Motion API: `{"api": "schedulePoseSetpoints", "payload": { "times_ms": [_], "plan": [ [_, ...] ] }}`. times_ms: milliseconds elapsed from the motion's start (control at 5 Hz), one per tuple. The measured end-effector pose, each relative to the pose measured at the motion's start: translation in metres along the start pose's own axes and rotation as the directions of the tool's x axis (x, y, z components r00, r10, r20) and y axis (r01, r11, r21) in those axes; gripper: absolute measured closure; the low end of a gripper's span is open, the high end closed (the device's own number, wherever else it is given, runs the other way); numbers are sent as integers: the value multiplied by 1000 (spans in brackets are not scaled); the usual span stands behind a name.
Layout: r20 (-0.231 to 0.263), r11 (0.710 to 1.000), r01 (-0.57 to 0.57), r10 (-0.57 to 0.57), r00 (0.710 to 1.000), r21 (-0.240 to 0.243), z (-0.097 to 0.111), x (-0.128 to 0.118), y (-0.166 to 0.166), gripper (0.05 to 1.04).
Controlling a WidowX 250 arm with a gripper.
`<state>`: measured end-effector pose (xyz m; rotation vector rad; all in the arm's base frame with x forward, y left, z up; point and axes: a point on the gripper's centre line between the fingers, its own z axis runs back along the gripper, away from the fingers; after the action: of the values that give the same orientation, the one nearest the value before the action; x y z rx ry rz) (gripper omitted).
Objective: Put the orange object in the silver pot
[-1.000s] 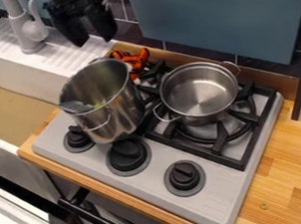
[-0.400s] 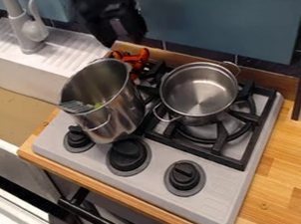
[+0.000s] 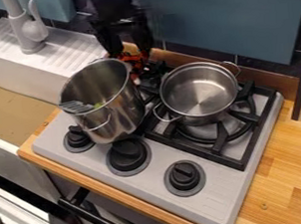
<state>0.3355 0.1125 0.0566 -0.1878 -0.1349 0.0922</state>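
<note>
Black and parted, my fingers (image 3: 111, 41) straddled, it seemed, the orange toy (image 3: 133, 61); this grasping step called for lowering, then closing.

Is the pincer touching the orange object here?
Cannot tell. In the camera view, the pincer hangs at the orange object behind the tall pot, its fingers spread; neither contact nor a gap shows plainly.

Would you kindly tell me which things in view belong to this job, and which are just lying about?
For the job:
- orange object, behind the tall pot
- tool, open around it or just above
- silver pot: the tall one or the low pot; I can't tell which

Just there:
- slotted utensil in the tall pot
- tap
- front knob
</note>
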Motion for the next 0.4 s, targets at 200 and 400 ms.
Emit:
{"api": "schedulePoseSetpoints", "payload": {
  "times_ms": [200, 400],
  "plan": [
    [-15, 999, -26, 27, 1000, 38, -16, 5, 3, 86],
    [-1, 997, -25, 25, 1000, 67, -20, 7, 2, 86]
  ]
}}
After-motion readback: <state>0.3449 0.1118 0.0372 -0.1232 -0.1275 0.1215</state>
